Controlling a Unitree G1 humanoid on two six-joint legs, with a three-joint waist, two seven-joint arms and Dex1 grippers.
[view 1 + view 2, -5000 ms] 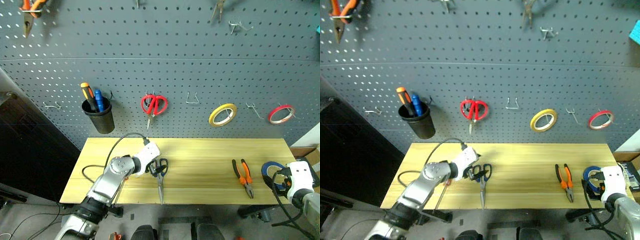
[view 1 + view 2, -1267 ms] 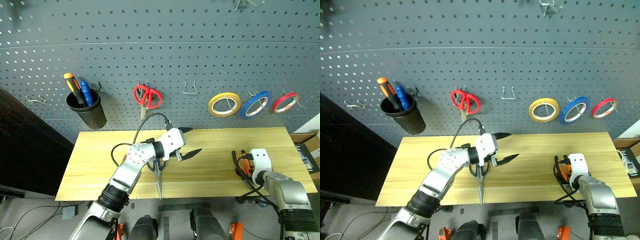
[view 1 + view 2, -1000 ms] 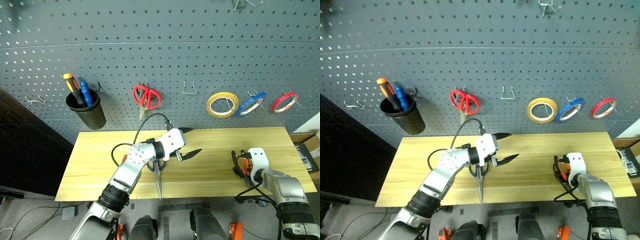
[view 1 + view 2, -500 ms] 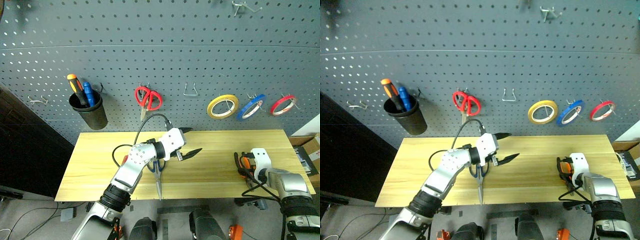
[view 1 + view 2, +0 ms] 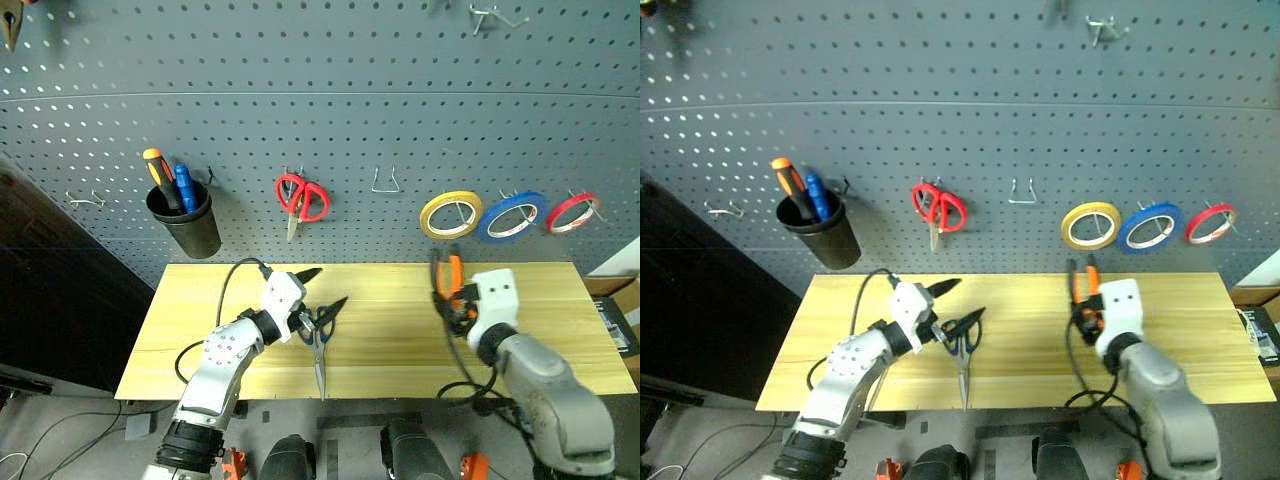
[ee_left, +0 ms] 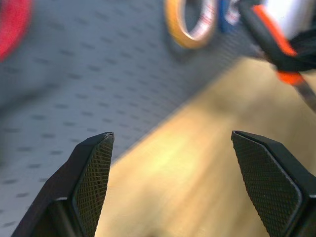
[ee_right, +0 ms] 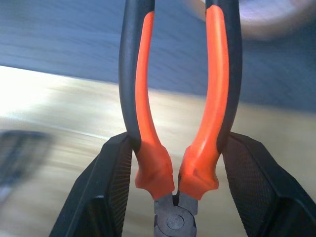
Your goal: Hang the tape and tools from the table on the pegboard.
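**Pliers lifted, scissors waiting**

The right gripper (image 7: 173, 173) clamps the pliers (image 7: 175, 98) near their pivot, above the table (image 5: 400, 340) toward its back edge. They may swivel and miss a pegboard (image 5: 350, 100) hook. The left gripper (image 5: 320, 290), fingers wide, hovers beside the scissors (image 5: 320, 345) at the front edge.

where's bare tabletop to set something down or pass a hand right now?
Free: the table's left end, up to the left gripper; the middle stretch between the blue-handled scissors and the right gripper; the right end beyond that arm. Crowded: around the scissors, where the left jaws stand open, and around the right gripper holding the pliers.
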